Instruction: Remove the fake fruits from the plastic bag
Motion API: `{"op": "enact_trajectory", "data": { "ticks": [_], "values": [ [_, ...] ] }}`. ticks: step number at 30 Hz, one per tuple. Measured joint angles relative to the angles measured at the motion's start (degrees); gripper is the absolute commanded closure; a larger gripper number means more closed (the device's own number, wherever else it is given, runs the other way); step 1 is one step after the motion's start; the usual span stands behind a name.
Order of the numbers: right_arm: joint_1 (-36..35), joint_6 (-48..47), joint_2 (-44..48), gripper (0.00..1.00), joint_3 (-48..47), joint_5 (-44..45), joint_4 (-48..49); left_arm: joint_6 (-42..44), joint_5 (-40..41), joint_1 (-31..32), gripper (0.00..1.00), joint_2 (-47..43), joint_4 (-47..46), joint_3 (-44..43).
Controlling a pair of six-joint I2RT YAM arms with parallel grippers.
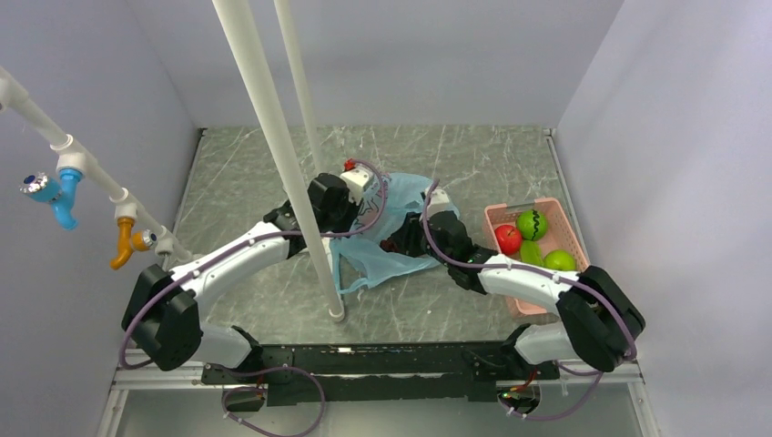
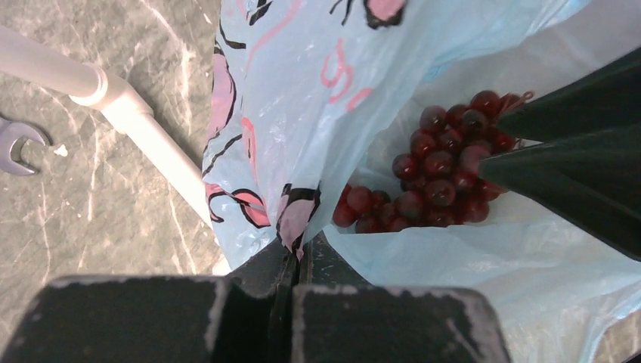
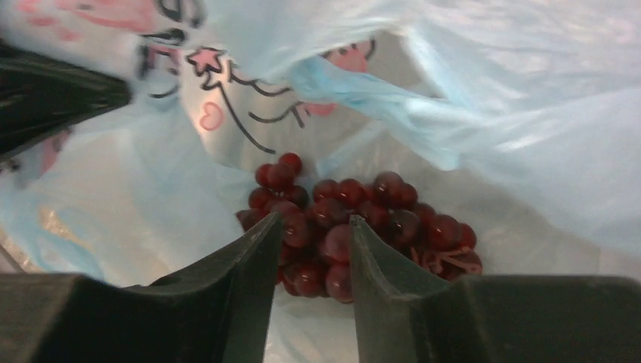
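The light blue plastic bag [image 1: 401, 214] with pink and black print lies at the table's middle, its mouth held open. My left gripper [image 2: 299, 243] is shut on the bag's rim [image 2: 302, 136] and holds it up; in the top view it [image 1: 368, 215] is at the bag's left side. A dark red-purple grape bunch [image 3: 355, 219] lies inside the bag, also seen in the left wrist view [image 2: 438, 178]. My right gripper [image 3: 314, 227] is inside the bag with its fingers [image 2: 574, 170] partly open at the bunch. Red [image 1: 507, 238] and green [image 1: 532, 224] fruits lie in the pink tray [image 1: 575, 238].
A white pole [image 1: 291, 173] stands just left of the bag, its foot at the near edge, with a second pole behind. A small wrench [image 2: 17, 144] lies on the marble table left of the pole. The pink tray sits against the right wall.
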State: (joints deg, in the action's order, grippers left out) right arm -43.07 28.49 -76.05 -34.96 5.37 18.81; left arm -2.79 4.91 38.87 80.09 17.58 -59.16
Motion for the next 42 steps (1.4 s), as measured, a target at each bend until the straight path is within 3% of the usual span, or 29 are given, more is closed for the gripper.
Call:
{"op": "enact_trajectory", "data": {
  "ticks": [6,11,20,25,35,39,42],
  "values": [
    [5.68,4.79,-5.66,0.02,1.01,-6.05,2.51,-1.57,-0.09,1.40,1.00,-2.25,-4.48,2.80],
    [5.49,2.60,-14.05,0.00,-5.29,-6.51,-1.36,-1.57,-0.07,2.10,1.00,-1.81,-4.98,2.78],
    [-1.38,-2.64,-23.23,0.01,-12.70,3.98,-5.90,-1.53,0.13,2.08,1.00,1.46,-4.48,2.58],
    [-3.96,-2.47,-25.53,0.18,-13.53,10.03,-6.08,-1.55,1.22,2.08,1.00,1.86,-3.58,1.53],
    [-4.13,-2.71,-20.65,0.88,-9.86,8.83,-2.49,-1.51,1.64,2.08,1.00,2.34,-2.99,0.63],
    [-4.11,-3.08,-20.24,1.00,-10.45,7.78,-2.80,-1.51,1.62,2.08,1.00,2.34,-2.84,0.61],
    [-4.13,-3.34,-20.17,1.00,-11.17,7.56,-3.43,-1.51,1.62,2.08,1.00,2.34,-2.69,0.61]
  ]
}}
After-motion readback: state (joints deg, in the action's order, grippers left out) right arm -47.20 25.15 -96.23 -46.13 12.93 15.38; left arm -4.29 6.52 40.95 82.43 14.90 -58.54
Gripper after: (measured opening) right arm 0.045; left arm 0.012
